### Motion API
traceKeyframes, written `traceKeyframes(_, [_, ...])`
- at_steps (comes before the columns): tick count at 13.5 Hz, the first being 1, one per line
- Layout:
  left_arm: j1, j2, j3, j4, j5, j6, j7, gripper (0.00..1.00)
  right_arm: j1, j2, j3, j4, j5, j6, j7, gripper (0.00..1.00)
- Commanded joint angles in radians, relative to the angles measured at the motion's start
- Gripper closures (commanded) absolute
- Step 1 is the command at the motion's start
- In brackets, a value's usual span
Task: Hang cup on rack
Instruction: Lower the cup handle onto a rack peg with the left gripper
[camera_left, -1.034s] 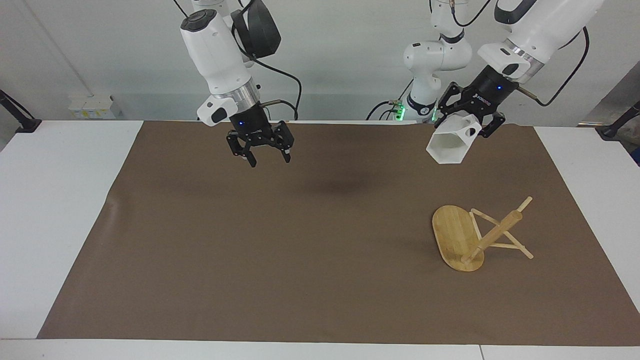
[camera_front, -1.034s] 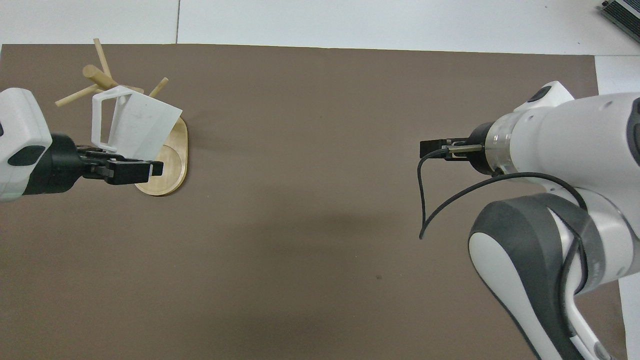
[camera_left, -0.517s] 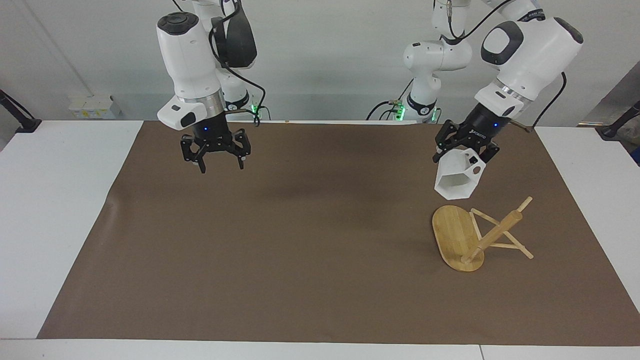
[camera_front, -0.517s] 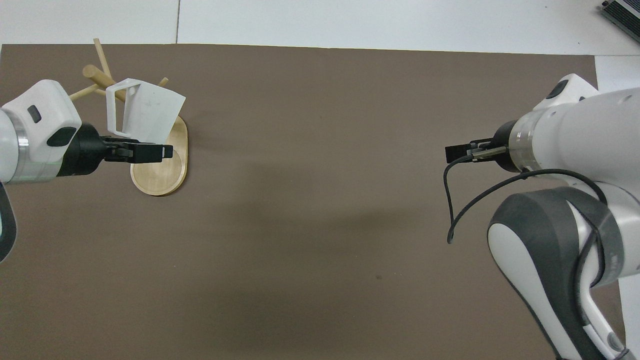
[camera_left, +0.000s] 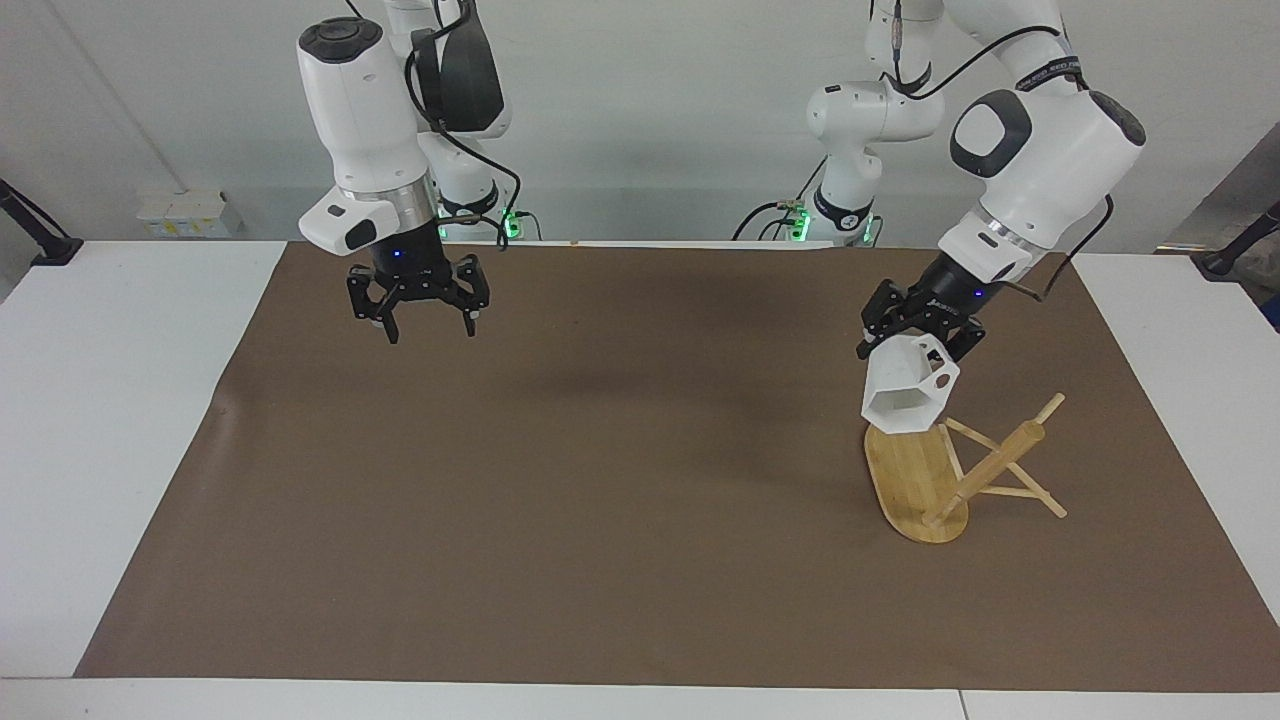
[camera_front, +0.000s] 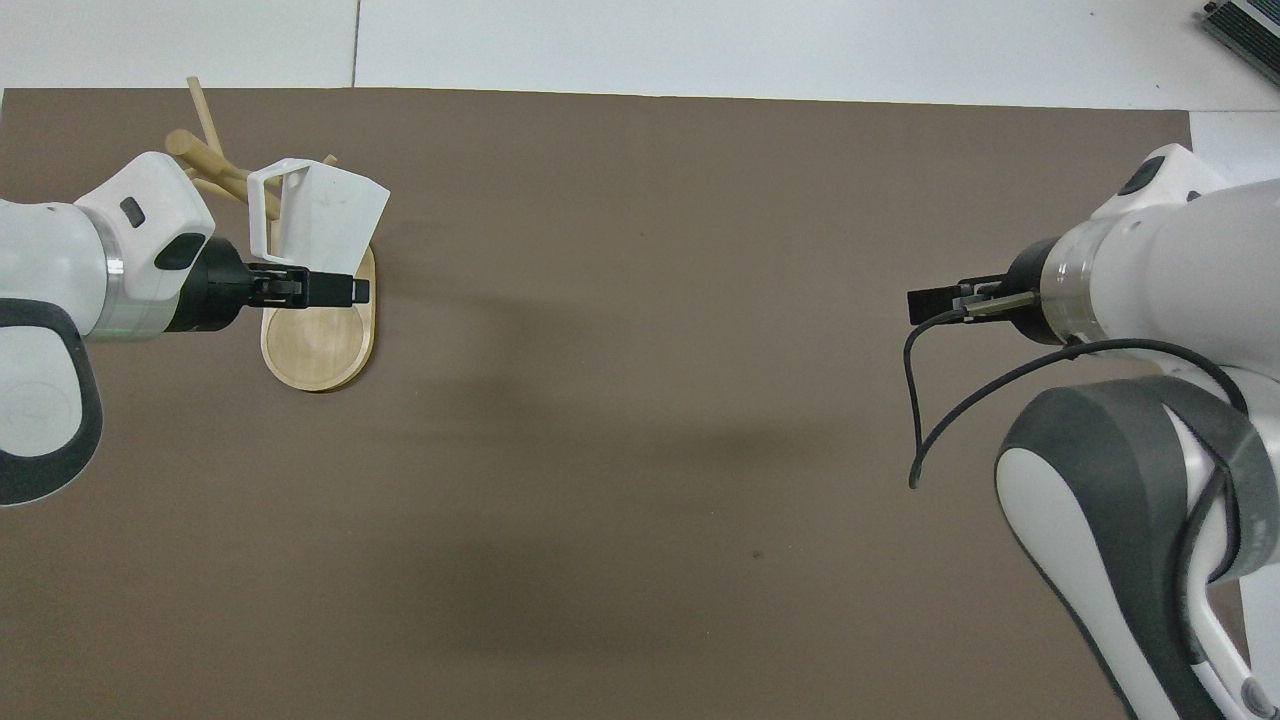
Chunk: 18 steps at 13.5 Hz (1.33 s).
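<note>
The white faceted cup (camera_left: 903, 392) (camera_front: 326, 214) hangs tilted in the air, its open mouth turned away from the robots. My left gripper (camera_left: 917, 336) (camera_front: 303, 288) is shut on it near the handle. The cup is just above the bamboo rack (camera_left: 958, 470), over the end of the oval base (camera_left: 903, 475) (camera_front: 318, 350) that lies farther from the robots. The rack's post (camera_left: 995, 460) (camera_front: 203, 158) slants up toward the left arm's end of the table, its thin pegs crossing it. My right gripper (camera_left: 428, 322) (camera_front: 932, 302) hangs open and holds nothing, over the mat toward the right arm's end.
A brown mat (camera_left: 600, 480) covers most of the white table (camera_left: 120, 400). Nothing else lies on it besides the rack.
The left gripper has carried the cup down and away from the robots, to just above the rack's base. The right arm has drawn back toward its own end of the table, still open.
</note>
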<state>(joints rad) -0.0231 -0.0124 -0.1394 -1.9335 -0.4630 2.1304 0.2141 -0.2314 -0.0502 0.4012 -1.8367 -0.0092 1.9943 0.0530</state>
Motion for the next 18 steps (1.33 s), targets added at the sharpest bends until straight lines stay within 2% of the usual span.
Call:
traceKeyframes(1, [-0.038, 0.008, 0.006, -0.007, -0.022, 0.046, -0.048, 1.0, -0.011, -0.033, 0.004, -0.003, -0.012, -0.046, -0.016, 0.0])
traceKeyframes(5, [-0.031, 0.015, 0.006, -0.005, -0.022, 0.057, -0.056, 1.0, -0.011, -0.037, -0.044, -0.01, -0.011, -0.081, -0.022, 0.0])
traceKeyframes(14, [-0.021, 0.034, 0.006, -0.016, -0.029, 0.094, -0.099, 1.0, -0.034, -0.03, -0.051, -0.004, 0.0, -0.074, -0.01, 0.0])
traceKeyframes(18, [-0.027, 0.075, 0.006, -0.01, -0.026, 0.164, -0.104, 1.0, -0.032, -0.014, -0.058, 0.055, 0.0, -0.187, -0.028, 0.0])
